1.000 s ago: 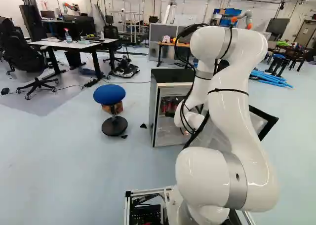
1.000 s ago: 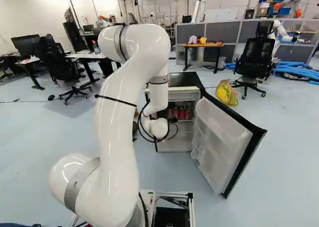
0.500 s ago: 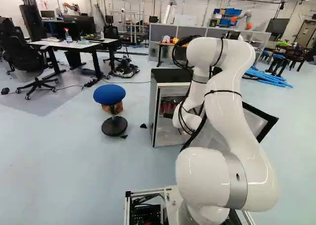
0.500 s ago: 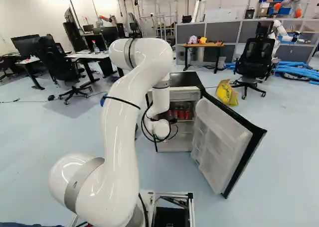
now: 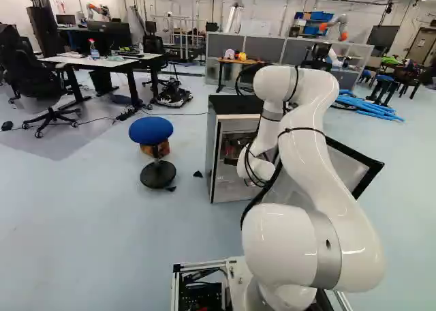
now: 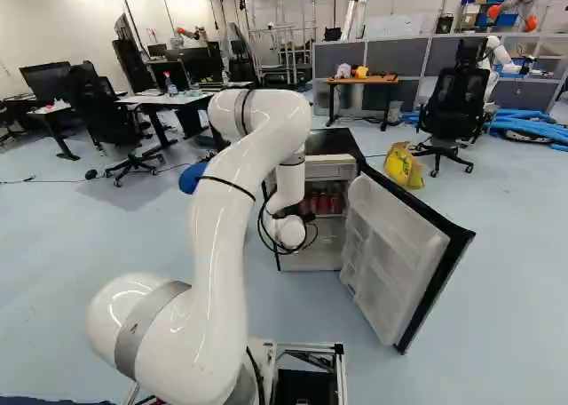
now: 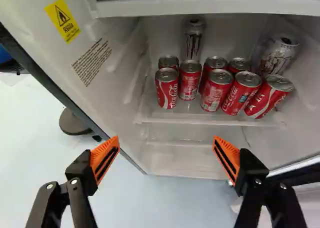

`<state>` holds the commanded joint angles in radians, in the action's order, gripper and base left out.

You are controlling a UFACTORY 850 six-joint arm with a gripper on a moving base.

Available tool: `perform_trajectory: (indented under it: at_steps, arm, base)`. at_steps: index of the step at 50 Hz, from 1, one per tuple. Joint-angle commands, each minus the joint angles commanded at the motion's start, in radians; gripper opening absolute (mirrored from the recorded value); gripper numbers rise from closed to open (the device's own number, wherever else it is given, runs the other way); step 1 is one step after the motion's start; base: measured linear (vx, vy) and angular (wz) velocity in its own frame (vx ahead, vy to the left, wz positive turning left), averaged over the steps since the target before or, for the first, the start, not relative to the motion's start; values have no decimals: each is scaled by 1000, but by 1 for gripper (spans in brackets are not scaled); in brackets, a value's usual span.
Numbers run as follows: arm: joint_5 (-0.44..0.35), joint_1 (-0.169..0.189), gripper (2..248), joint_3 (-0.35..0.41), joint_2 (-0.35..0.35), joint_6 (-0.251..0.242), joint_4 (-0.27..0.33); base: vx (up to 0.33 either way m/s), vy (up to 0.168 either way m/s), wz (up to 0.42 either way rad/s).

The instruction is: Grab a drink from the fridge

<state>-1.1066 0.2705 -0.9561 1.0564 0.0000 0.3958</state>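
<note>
Pale blue floor (image 5: 88,222) spread around the moving base, and from it rose the glossy white jointed arm (image 6: 217,245), leaning forward, folding over at its raised elbow and dropping to a wrist before the small fridge (image 5: 231,105) with the black top. Its black fingers with orange pads (image 7: 100,152) stood wide apart, released, with nothing between them. Beside the wrist, the white-lined, black-edged door (image 6: 399,254) hung open, leaving the way in free. Ahead of the fingers, the drinks waited on the fridge's shelf: red soda cans (image 7: 166,89) clustered near its front edge, and silver cans (image 7: 193,40) towards the back. The approach seemed well begun, with the grasp yet to be made. To do it well, the arm needed to settle on one front can, centre the fingers on it and ease straight in, slipping a pad down either side; haste might have toppled a close neighbour or knocked the shelf's lip. Far behind the fridge ran grey partitions (image 6: 390,65).
</note>
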Motion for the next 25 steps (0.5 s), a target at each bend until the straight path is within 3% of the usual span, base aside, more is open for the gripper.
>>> perform_trajectory:
  at_steps: [25]
  arm:
    - [-18, 7, 247, -123, 92, 0, 30]
  base:
    - [0, 0, 0]
